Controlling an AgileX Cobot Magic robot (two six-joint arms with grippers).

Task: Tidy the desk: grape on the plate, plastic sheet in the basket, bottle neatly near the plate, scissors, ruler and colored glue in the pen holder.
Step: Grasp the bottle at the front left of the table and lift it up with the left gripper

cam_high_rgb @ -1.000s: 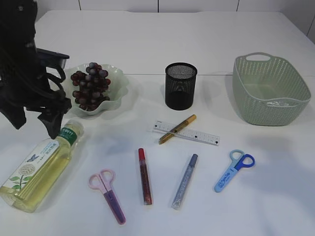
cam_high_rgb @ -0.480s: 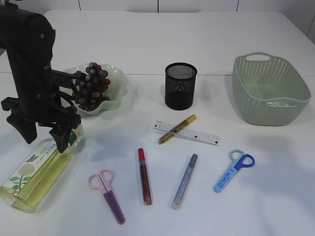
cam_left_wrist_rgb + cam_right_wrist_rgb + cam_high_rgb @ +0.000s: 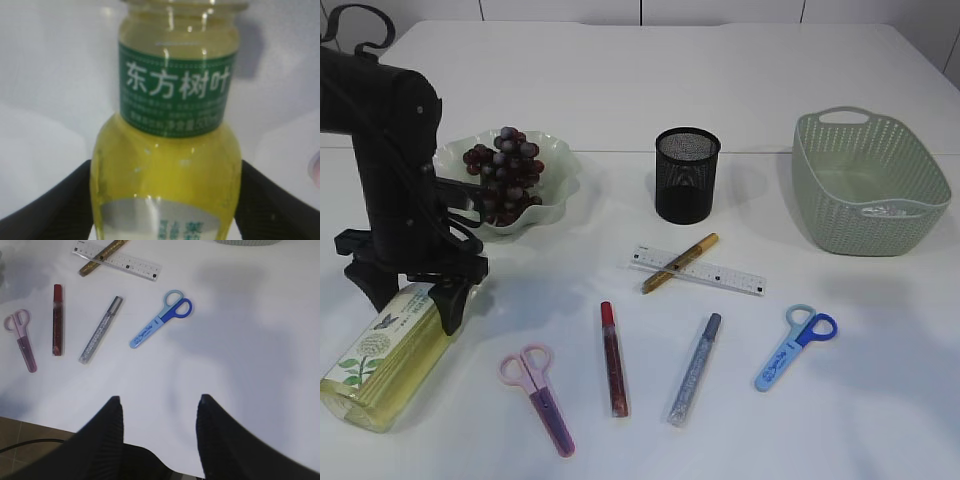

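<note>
White desk, items as follows. Bottle (image 3: 382, 355) of yellow liquid, green neck band, lying on its side at the near left corner, neck toward the plate; left gripper (image 3: 408, 297) set down over its neck and shoulder, jaws spread wide with one finger (image 3: 47, 200) on either side of the bottle's shoulder; the wrist view shows the fingers at or just beside the plastic, whether they press on it cannot be told. Pale green scalloped plate (image 3: 560, 185) just beyond the bottle, carrying a bunch of dark red grapes (image 3: 503, 175). Black mesh pen holder (image 3: 687, 175) upright at the middle, contents not visible. Green perforated basket (image 3: 868, 180) at the far right, with something clear and shiny, probably the plastic sheet (image 3: 888, 211), lying against its front wall. Clear ruler (image 3: 700, 270) flat in front of the pen holder, a gold glue pen (image 3: 680, 262) lying crosswise on top of it. Nearer the front edge, in a row and apart from one another: pink scissors (image 3: 538, 393), red glitter glue pen (image 3: 613, 358), silver glitter glue pen (image 3: 696, 368), blue scissors (image 3: 793, 345). Right gripper (image 3: 157, 405) out of the exterior view; its own camera shows it above the bare near part of the desk, jaws partly apart, nothing between them, the blue scissors well ahead of it.
</note>
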